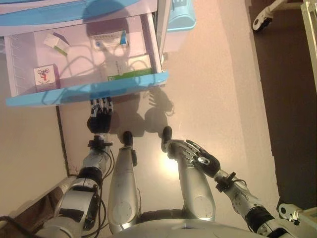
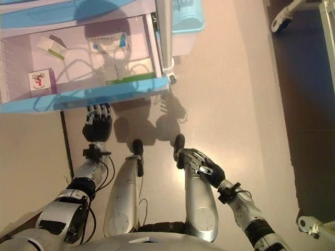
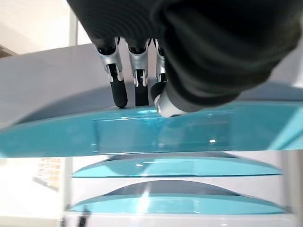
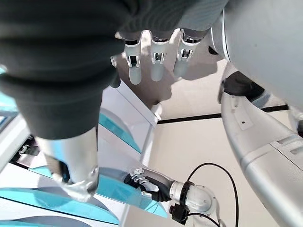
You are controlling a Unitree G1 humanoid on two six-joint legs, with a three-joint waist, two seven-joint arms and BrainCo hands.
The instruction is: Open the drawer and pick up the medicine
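— So, where is the drawer [image 1: 89, 91] standing?
— Pulled out, across the upper left of the head views, its blue front edge nearest the robot. Its open top shows the contents from above.
— And the medicine?
— Several boxes lie inside. A white box with a green stripe [image 1: 130, 69] sits toward the right end, close behind the blue front. A box with a red figure on it [image 1: 45, 77] sits at the left end. Farther back lie a small white and green box [image 1: 57, 43] and a flat pack with blue print [image 1: 110, 39].
— Where is the left hand [image 1: 100, 115] relative to them?
— Just below the blue front, fingers half bent and pointing up at it. In the left wrist view the dark fingertips [image 3: 119, 92] touch the edge of the front; they are hooked on it, pulling the drawer. The green-striped box lies above and slightly right of the hand, beyond the front panel, apart from it.
— The right hand [image 1: 200, 157]?
— Lower centre-right of the frame, well away from the drawer, fingers relaxed and spread, holding nothing.
— Anything else?
— A blue lidded bin [image 1: 179, 20] beside the cabinet at the top, and a castor wheel [image 1: 261, 21] at the upper right.
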